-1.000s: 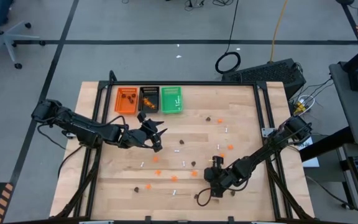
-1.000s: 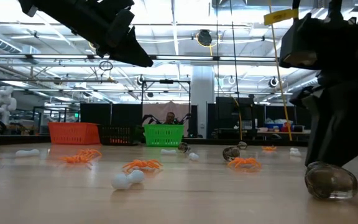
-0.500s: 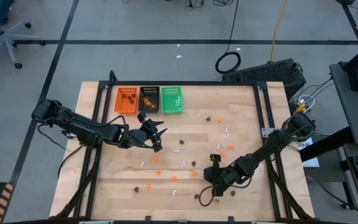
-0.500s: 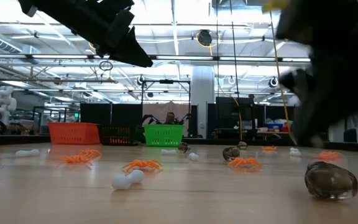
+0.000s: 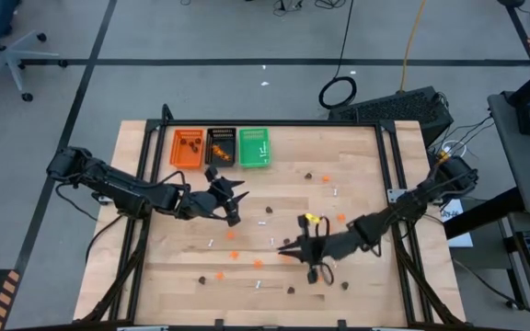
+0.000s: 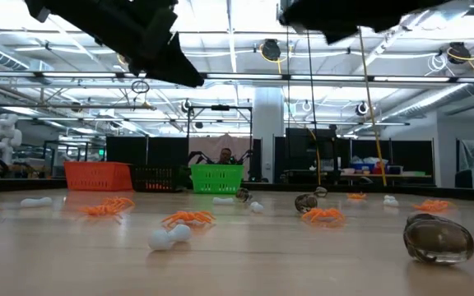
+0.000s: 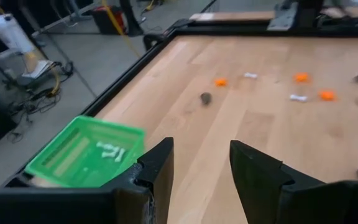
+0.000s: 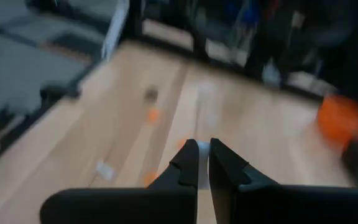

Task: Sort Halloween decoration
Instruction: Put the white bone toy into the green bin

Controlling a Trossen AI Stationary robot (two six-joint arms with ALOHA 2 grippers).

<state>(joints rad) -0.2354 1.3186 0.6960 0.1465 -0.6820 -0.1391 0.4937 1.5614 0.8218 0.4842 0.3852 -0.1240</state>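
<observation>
The left gripper (image 5: 232, 196) hung over the wooden table (image 5: 357, 165), near the three little trays. Its jaws stood apart with nothing between them. Close by it sat the orange tray (image 5: 188, 148), the black tray (image 5: 220, 147) and the green tray (image 5: 254, 147) in a row at the far edge. The green tray had a few white sticks (image 7: 109, 150) in it.

The right gripper (image 5: 286, 248) was up off the table, nearer the middle. Its jaws were closed tight, and a thin white piece could be seen between them.

The Halloween decoration was spread all over the table. Orange blobs (image 6: 189, 218) lay here and there. A dark brown blob (image 6: 439, 239) sat near the front edge by itself. A white stick (image 6: 168, 237) lay on the wood near the orange ones. More small bits lay farther back toward the trays.
</observation>
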